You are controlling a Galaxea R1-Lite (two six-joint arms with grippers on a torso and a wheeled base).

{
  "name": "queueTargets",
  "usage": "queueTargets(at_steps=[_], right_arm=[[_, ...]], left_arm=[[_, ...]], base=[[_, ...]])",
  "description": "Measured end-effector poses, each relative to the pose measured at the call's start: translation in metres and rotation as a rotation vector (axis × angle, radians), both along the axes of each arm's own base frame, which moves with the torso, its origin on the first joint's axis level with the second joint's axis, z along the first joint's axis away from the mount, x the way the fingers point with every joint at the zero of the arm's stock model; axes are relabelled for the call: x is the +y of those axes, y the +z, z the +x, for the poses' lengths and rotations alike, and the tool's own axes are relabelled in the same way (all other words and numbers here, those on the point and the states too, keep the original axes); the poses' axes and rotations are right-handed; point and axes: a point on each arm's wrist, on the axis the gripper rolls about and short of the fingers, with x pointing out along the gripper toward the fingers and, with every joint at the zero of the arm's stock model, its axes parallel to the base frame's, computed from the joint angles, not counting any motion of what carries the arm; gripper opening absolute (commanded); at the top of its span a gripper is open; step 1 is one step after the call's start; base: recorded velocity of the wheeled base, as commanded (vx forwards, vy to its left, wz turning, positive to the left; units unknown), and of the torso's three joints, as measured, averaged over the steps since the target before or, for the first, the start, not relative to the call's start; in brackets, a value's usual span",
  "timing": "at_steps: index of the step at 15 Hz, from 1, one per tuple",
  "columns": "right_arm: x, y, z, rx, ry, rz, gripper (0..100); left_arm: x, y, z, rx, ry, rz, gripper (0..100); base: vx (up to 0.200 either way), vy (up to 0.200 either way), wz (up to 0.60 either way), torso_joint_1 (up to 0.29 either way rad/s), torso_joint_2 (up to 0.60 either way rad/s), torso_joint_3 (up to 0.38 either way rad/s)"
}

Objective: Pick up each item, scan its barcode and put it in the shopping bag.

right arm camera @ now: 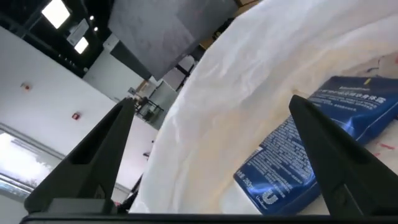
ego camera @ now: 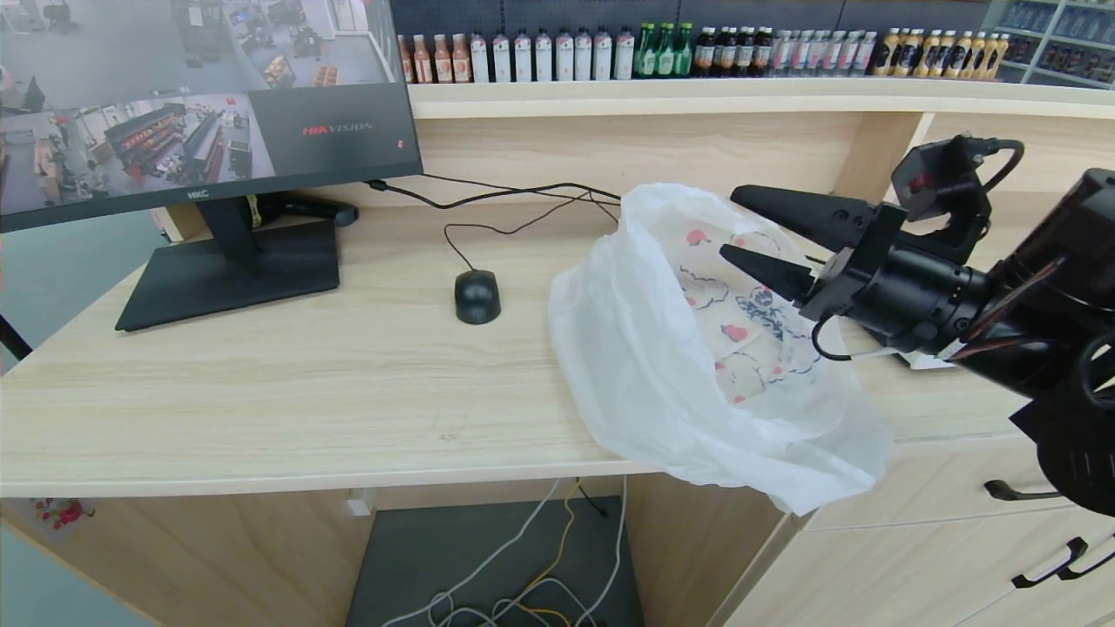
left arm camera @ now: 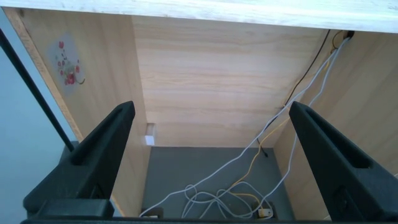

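Shopping bag [ego camera: 645, 366], centre-right of frame, blue packet [right arm camera: 323, 149] inside; right gripper [ego camera: 730, 225] spread, empty, at its mouth; risk: snagged film could drag it off counter [ego camera: 261, 392].

A monitor [ego camera: 200, 96] and a black mouse [ego camera: 477, 296] are set on the wooden counter [ego camera: 261, 392]; bottles [ego camera: 697, 52] are lined up behind.

Head: down onto counter [ego camera: 261, 392], bag [ego camera: 645, 366]. Right wrist: bag, close. Left wrist: under-counter.
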Motion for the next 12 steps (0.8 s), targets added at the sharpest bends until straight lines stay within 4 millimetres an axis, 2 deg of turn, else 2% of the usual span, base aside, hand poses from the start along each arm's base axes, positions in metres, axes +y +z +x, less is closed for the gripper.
queueTargets(at_steps=[5, 7, 12], right_arm=[[-0.007, 0.011, -0.03, -0.269, -0.115, -0.142, 100], [-0.009, 0.013, -0.041, -0.383, -0.266, -0.224, 100], [-0.007, 0.015, -0.075, -0.524, -0.693, -0.429, 100]], left_arm=[[0.0, 0.0, 0.0, -0.001, 0.0, 0.0, 100], [0.0, 0.0, 0.0, 0.0, 0.001, 0.0, 100], [0.0, 0.0, 0.0, 0.0, 0.0, 0.0, 100]], base=[[0.0, 0.0, 0.0, 0.0, 0.0, 0.0], [0.0, 0.0, 0.0, 0.0, 0.0, 0.0], [0.0, 0.0, 0.0, 0.0, 0.0, 0.0]])
